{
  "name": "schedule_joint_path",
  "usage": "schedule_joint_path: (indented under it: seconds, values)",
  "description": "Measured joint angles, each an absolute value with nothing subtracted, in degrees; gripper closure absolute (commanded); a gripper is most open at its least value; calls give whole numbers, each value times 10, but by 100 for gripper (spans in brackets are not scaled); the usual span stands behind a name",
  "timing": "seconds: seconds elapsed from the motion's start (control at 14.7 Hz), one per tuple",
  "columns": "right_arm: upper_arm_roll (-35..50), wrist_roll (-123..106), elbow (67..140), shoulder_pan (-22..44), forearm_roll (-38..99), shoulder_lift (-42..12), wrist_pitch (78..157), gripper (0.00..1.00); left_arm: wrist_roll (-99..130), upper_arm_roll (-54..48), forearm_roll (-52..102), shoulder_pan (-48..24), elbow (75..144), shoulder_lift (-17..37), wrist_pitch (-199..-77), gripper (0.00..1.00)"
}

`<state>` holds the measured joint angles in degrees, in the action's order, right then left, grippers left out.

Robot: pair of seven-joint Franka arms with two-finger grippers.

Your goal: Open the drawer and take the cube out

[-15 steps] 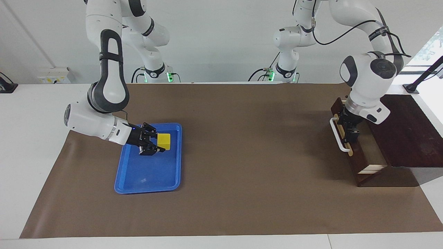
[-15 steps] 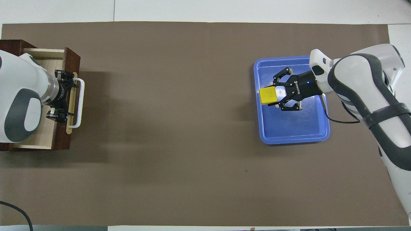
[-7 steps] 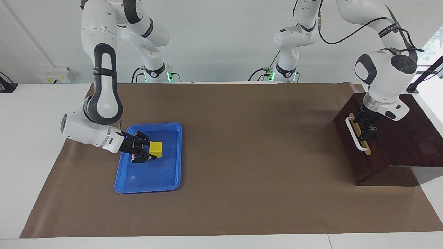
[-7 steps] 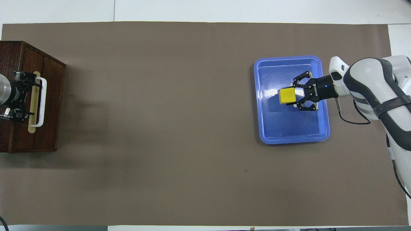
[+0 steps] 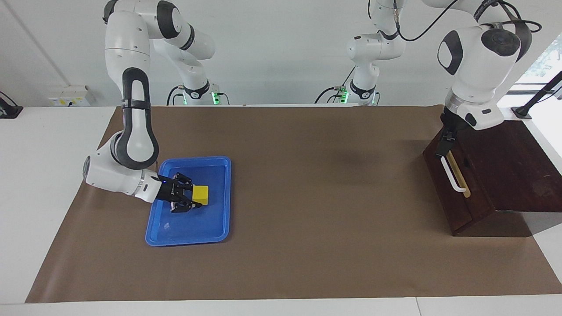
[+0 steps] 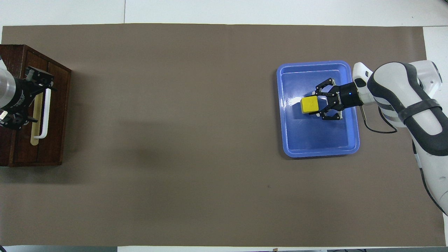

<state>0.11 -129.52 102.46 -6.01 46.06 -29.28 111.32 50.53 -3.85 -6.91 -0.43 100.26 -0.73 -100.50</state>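
The yellow cube (image 5: 201,195) (image 6: 309,104) sits low in the blue tray (image 5: 189,240) (image 6: 318,153), toward the right arm's end of the table. My right gripper (image 5: 191,199) (image 6: 317,104) is shut on the cube, reaching in from the tray's outer side. The drawer (image 5: 456,197) (image 6: 54,115) is closed in its dark wooden box at the left arm's end; its white bar handle (image 5: 452,175) (image 6: 44,115) is free. My left gripper (image 5: 441,150) (image 6: 29,98) is open, just above the handle's end nearer to the robots, holding nothing.
A brown mat (image 5: 325,184) covers the table between tray and box. The dark wooden box (image 5: 513,166) stands at the mat's edge. A black stand (image 5: 524,109) sits beside the box, nearer to the robots.
The drawer went from open to closed. My left gripper then lifted off the handle. My right gripper lowered the cube into the tray.
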Motion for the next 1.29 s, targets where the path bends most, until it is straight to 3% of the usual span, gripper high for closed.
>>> schedule_joint_path:
  seconds: [0.34,0.41,0.48,0.95,1.29]
  values:
    - [-1,-1313,1043,-76,461,-295,1102,100,274,-28,-33,-3,944,-10,-898,0]
    - [-1,-1314,1043,-77,461,-295,1101,59,235,-28,-31,-3,942,-10,-885,0]
    - [-1,-1314,1043,-77,461,-295,1101,1,206,-28,-30,-2,941,-10,-875,0]
    - [-1,-1291,1041,-77,461,-291,1079,0,123,-54,-28,17,936,-2,-865,0]
    - [0,-1132,1033,-77,408,-214,1051,0,84,-74,-18,43,929,-3,-865,0]
